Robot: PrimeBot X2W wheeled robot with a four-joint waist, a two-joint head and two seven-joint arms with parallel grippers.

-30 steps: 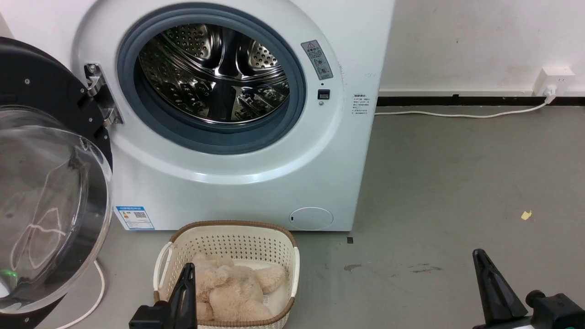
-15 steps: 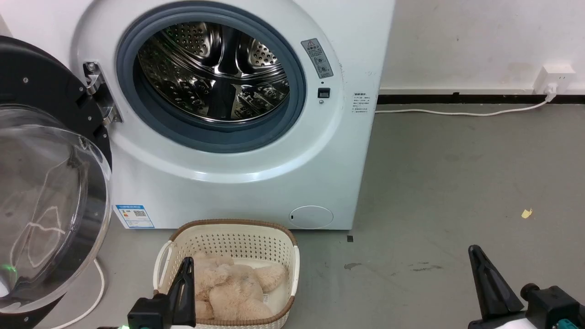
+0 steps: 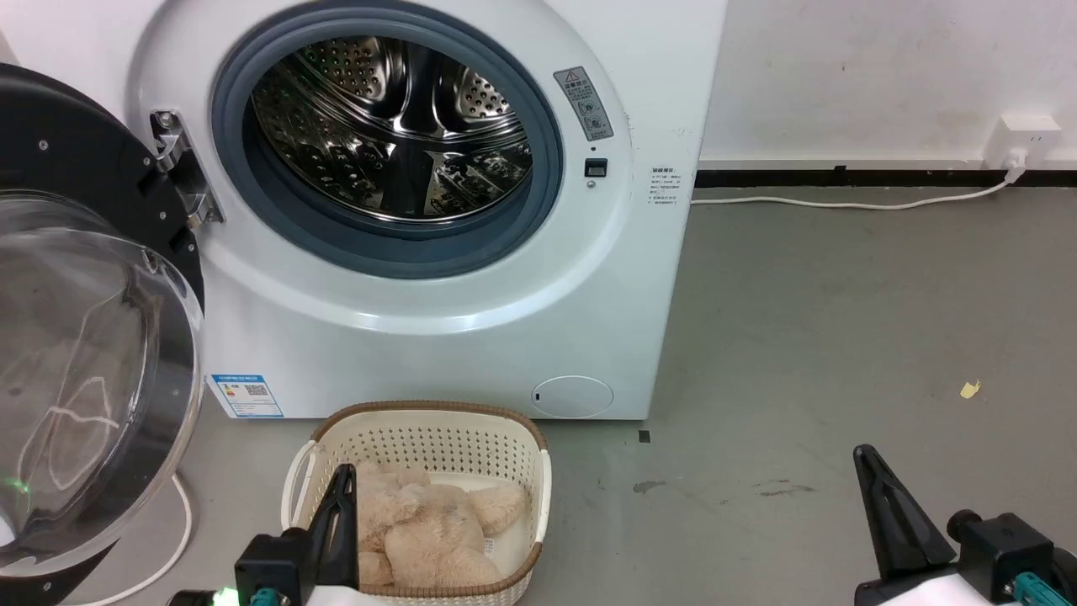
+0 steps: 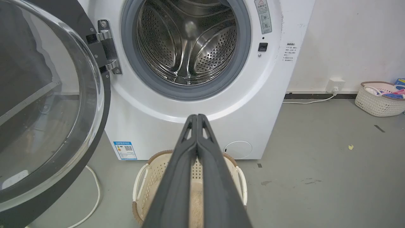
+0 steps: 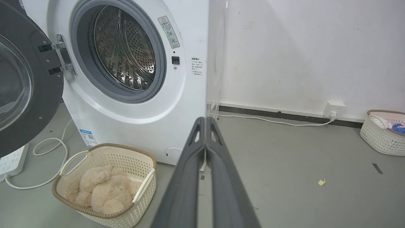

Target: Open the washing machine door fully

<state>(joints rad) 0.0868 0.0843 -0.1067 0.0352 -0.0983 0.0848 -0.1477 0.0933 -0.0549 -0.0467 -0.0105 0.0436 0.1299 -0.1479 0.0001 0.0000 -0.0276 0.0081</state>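
The washing machine door (image 3: pixel 92 362) stands swung wide to the left of the washing machine (image 3: pixel 437 337). It hangs from its hinge (image 3: pixel 181 168), and the drum (image 3: pixel 395 126) is fully uncovered. Over the last second the door has kept its angle to the machine. My view has slid a little, and both my grippers have crept only slightly. My left gripper (image 3: pixel 342 484) hangs in front of the machine, over the basket (image 3: pixel 421 433), fingers pressed together on nothing. My right gripper (image 3: pixel 867 467), off the machine's right front corner, is likewise closed and empty. I judge the opening done, with nothing left to push.
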